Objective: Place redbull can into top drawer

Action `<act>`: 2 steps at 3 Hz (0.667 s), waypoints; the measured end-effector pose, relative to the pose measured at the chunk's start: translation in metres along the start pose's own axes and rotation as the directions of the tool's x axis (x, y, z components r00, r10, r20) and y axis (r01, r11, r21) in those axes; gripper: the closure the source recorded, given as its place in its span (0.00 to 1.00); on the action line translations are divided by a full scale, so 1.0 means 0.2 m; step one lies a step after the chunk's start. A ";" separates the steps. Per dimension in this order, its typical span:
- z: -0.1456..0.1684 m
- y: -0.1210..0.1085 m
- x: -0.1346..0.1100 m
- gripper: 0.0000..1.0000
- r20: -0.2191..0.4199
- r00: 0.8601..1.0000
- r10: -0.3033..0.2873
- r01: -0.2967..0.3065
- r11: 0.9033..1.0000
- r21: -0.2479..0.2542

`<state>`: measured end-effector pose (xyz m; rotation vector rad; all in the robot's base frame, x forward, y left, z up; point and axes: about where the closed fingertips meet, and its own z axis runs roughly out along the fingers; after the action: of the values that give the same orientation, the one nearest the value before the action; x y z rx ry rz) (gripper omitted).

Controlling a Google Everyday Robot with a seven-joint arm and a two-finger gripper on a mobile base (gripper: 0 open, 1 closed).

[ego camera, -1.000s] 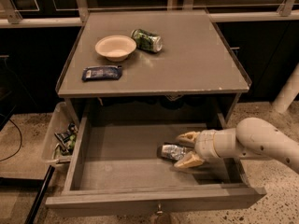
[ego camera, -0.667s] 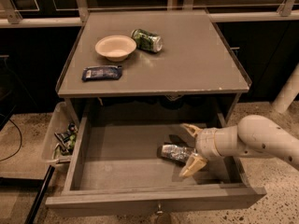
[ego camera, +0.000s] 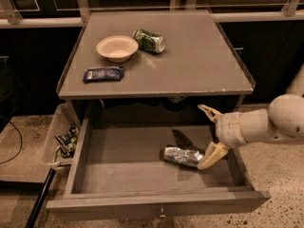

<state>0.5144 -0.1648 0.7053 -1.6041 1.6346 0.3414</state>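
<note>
The redbull can, silver and crinkly, lies on its side on the flat grey bottom of the open top drawer, right of centre. My gripper hangs over the drawer's right side, just right of the can and a little above it. Its fingers are spread apart and hold nothing. The lower finger's tip is close to the can's right end. The white arm reaches in from the right edge of the view.
On the table top stand a cream bowl, a green can on its side and a flat dark blue snack packet. A clear plastic bin with wrappers sits left of the drawer. The drawer's knob is at front centre.
My gripper has backed away from the can, opened wide and moved up and to the right. The can now lies alone on the drawer bottom.
</note>
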 end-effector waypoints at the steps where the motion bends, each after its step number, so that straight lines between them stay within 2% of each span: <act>1: -0.27 -0.08 -0.09 0.00 0.046 0.998 -0.045 0.044 0.999 0.023; 2: -0.53 -0.16 -0.22 0.00 0.039 0.991 -0.124 0.122 0.990 0.064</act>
<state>0.5023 -0.2115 0.8136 -1.6310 1.4918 0.2573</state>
